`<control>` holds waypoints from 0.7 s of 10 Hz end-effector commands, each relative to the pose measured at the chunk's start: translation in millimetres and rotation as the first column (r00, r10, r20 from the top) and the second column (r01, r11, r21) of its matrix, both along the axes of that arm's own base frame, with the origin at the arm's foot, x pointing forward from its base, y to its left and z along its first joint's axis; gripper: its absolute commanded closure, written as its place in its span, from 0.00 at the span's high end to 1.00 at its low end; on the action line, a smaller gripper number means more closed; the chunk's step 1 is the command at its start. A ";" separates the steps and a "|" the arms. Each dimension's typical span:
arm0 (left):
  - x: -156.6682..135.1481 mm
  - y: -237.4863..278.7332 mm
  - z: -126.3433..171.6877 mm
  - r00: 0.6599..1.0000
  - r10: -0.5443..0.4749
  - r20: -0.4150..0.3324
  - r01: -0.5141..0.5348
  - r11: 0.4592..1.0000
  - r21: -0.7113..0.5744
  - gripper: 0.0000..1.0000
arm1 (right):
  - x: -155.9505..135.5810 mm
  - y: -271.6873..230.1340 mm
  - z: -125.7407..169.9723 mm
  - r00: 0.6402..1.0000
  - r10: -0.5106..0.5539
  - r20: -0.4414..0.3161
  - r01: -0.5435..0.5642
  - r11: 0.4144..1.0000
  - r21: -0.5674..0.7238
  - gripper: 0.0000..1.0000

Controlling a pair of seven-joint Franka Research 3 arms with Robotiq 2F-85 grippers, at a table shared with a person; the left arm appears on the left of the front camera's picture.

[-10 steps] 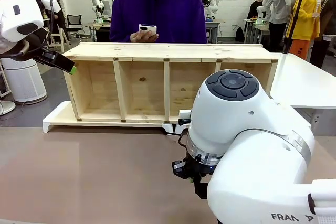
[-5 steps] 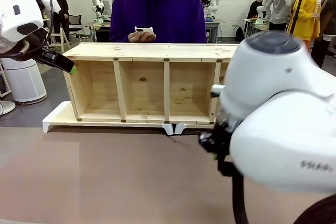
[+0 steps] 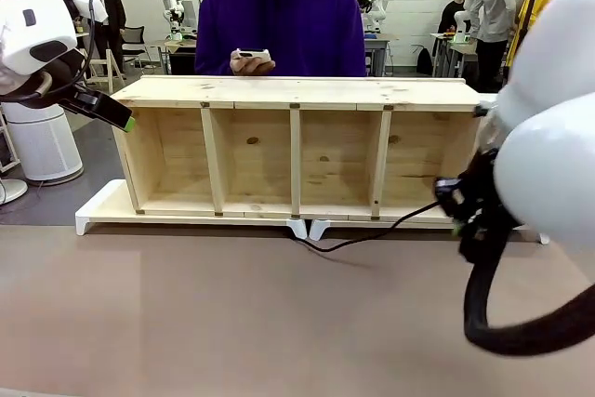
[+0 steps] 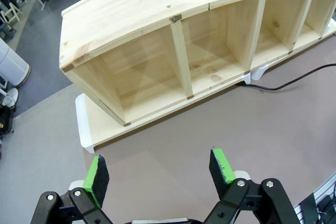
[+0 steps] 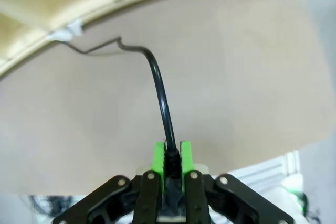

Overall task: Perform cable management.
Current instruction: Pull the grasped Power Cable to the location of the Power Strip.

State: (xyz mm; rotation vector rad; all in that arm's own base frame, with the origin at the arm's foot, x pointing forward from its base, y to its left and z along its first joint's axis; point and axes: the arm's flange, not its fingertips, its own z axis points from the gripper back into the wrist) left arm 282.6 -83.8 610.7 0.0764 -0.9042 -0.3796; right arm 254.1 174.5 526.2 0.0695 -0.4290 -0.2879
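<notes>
While the worktop (image 3: 186,323) carries a four-bay pine shelf unit (image 3: 297,90), the black cable (image 5: 162,98) trails from its base to the right end effector (image 5: 171,158), clamped on it; the left end effector (image 4: 158,170) gapes, empty. Likely step: drawing out slack; next, steady routing.

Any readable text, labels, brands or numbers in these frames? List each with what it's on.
None legible.
Right arm's shell: motion-blurred, no lettering can be made out.
Phone in the person's hands: too small to read.
Wooden shelf and cable: no print on the visible surfaces.
</notes>
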 end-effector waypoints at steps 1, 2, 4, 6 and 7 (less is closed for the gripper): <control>2.5 0.0 0.3 1.000 -0.007 0.015 0.007 1.000 0.009 1.00 | -29.8 -78.8 -56.9 0.997 -0.080 0.006 0.080 0.996 0.048 0.15; 2.5 0.0 0.3 1.000 -0.007 0.015 0.007 1.000 0.009 1.00 | -26.2 -98.6 -52.8 0.992 -0.126 0.007 0.126 0.991 0.056 0.15; 2.5 0.0 0.3 1.000 -0.007 0.015 0.007 1.000 0.009 1.00 | -18.5 -130.5 -45.2 0.981 -0.194 0.004 0.193 0.980 0.044 0.15; 2.5 0.0 0.3 1.000 -0.007 0.015 0.007 1.000 0.009 1.00 | -7.2 -144.4 -40.6 0.975 -0.222 -0.001 0.222 0.975 0.013 0.15; 2.5 0.0 0.3 1.000 -0.007 0.015 0.007 1.000 0.009 1.00 | -0.7 -149.2 -37.4 0.971 -0.238 0.015 0.239 0.971 -0.008 0.15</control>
